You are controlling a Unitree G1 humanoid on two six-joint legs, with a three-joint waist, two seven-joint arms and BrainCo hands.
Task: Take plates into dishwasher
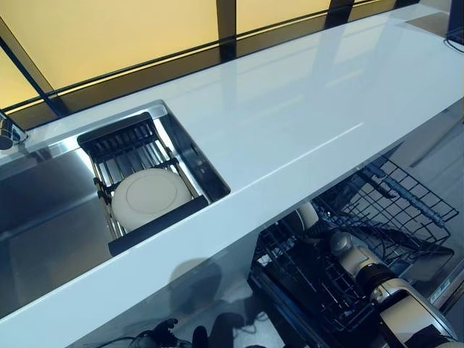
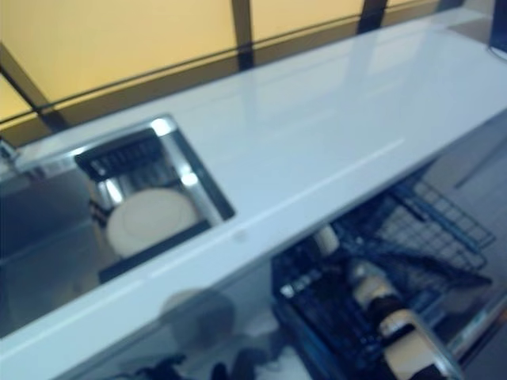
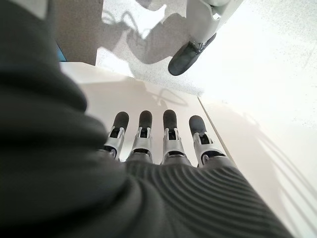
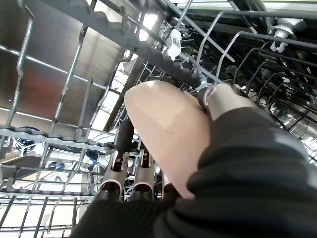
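A cream plate [image 1: 148, 197] lies in the black drying rack [image 1: 156, 225] inside the steel sink [image 1: 43, 217] at the left. My right arm reaches under the counter into the dark wire dishwasher rack [image 1: 406, 210]. In the right wrist view my right hand [image 4: 220, 99] is shut on a second cream plate [image 4: 166, 124], thumb on one face and fingers [image 4: 131, 173] under it, held among the rack's tines. The plate's edge [image 1: 307, 213] shows just below the counter's front edge. My left hand [image 3: 168, 144] shows at the bottom edge of the left eye view and in its wrist view, fingers straight, holding nothing.
A long white counter [image 1: 312, 116] runs across the view, with a window frame behind it. A tap [image 1: 7, 133] stands at the sink's far left. The pulled-out dishwasher rack sits below the counter's front edge at the right.
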